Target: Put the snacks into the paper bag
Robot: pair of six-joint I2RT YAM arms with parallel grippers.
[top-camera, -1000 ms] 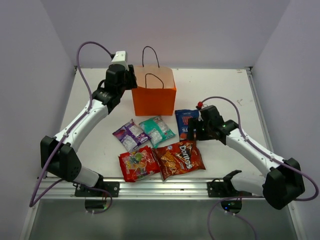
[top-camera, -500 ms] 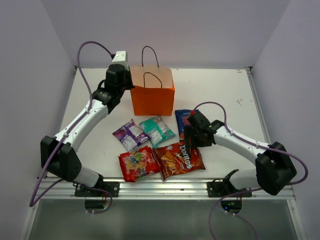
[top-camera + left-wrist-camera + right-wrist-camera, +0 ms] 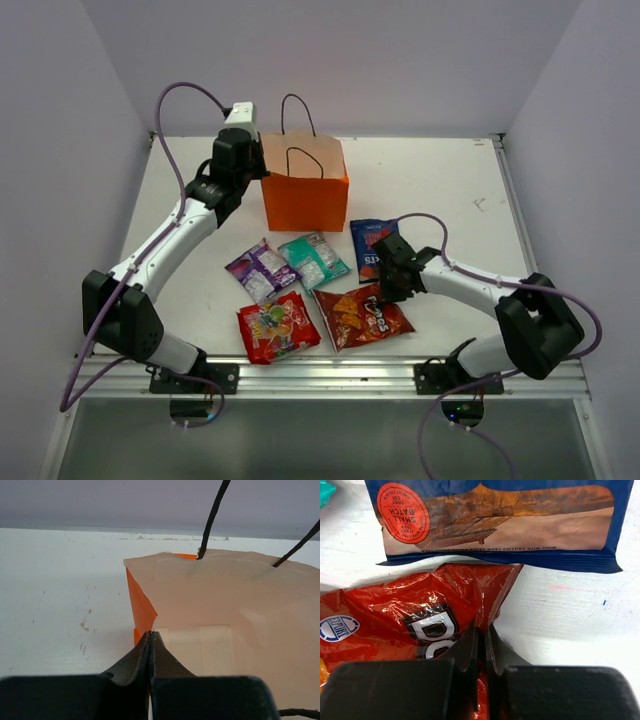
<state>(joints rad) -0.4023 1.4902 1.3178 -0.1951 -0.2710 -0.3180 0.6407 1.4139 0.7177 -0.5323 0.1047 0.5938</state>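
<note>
The orange paper bag (image 3: 305,195) stands upright at the back of the table, its mouth open. My left gripper (image 3: 256,166) is shut on the bag's left rim (image 3: 142,605), and the thin edge runs between the closed jaws. The red-orange Doritos bag (image 3: 362,318) lies near the front, and my right gripper (image 3: 386,290) is shut on its puckered upper right corner (image 3: 490,590). Just beyond lies the dark blue bag (image 3: 495,520). The purple pack (image 3: 260,270), teal pack (image 3: 314,259) and red candy bag (image 3: 277,327) lie flat to the left.
Two thin dark loop handles (image 3: 212,517) rise from the bag's rim. An aluminium rail (image 3: 320,375) runs along the table's near edge by the arm bases. White walls close the table at left, back and right.
My right gripper moved down onto the Doritos bag and shut on its corner, crumpling and shifting it. My left gripper shut on the paper bag's rim.
</note>
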